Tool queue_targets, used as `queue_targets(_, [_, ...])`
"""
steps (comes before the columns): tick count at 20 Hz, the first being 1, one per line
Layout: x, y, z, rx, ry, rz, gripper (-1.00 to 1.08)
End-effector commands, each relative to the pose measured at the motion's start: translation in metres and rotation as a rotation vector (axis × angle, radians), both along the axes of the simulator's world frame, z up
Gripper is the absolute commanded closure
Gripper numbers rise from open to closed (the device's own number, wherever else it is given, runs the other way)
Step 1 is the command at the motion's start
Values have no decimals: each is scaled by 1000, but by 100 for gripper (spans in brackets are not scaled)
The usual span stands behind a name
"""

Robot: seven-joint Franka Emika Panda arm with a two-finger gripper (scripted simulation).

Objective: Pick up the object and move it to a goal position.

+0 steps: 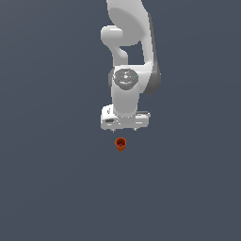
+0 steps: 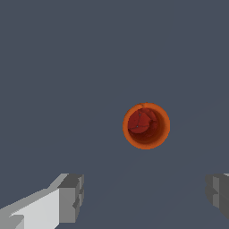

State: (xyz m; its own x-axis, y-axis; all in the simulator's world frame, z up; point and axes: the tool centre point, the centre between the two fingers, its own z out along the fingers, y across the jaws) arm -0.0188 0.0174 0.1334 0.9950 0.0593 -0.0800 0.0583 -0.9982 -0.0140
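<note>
- Your jaws [image 2: 143, 197] stand spread wide, gripping nothing.
- The orange-red cup [image 2: 146, 125] sits upright on the counter [image 1: 52, 179], beyond the fingertips [image 2: 71, 197], not between them.
- The cup [image 1: 121, 143] lies apart from the jaws [image 1: 124, 128].

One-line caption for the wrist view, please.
Open end effector above a small upright orange-red tapered cup, fingers spread wide and clear of it on the dark grey surface.
</note>
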Motion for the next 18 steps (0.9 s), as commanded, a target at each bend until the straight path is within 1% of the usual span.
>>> queue_targets(1, [5, -3, -8, -2, -14, -6, -92])
queue_targets(6, [18, -10, -29, -7, -52, -22, -92])
queue_targets(10, [25, -14, -40, -9, -72, -29, -92])
queue_targets(14, [27, -16, -45, -11, -80, -33, -92])
queue_targets(18, [27, -15, -46, -10, -77, -32, -92])
